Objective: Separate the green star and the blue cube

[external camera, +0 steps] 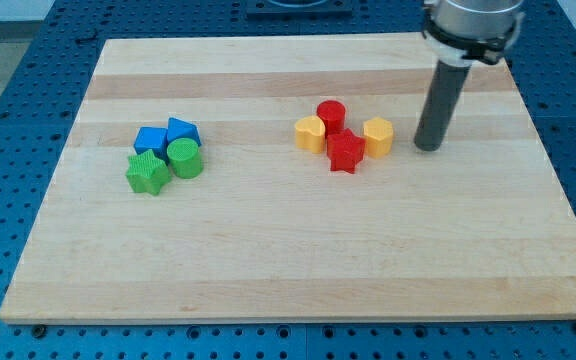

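Observation:
The green star [147, 173] lies at the view's left of the wooden board [298, 270]. The blue cube [150, 140] sits just above it and touches it. A second blue block [183, 131] with a pointed top lies right of the cube. A green cylinder [185, 158] lies right of the star. These form one tight cluster. My tip [427, 146] rests on the board far to the view's right of this cluster, just right of a yellow block.
A second cluster sits at the board's middle right: a red cylinder [330, 115], a red star [345, 152], a yellow block [310, 133] on its left and a yellow hexagonal block [378, 136] on its right. Blue perforated table surrounds the board.

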Controlling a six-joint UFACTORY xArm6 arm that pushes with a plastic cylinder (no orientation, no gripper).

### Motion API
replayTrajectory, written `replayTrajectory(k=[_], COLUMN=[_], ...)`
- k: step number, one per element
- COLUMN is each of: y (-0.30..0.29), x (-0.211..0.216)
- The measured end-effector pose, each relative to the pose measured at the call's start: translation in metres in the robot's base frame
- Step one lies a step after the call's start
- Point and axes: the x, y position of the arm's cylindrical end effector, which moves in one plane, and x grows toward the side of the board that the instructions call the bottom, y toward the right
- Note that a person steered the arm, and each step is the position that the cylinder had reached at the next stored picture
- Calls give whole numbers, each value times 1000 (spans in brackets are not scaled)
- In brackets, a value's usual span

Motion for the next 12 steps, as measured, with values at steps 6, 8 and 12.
replayTrajectory(k=[6,8,12], y=[2,-107,-352], x=[100,144,102])
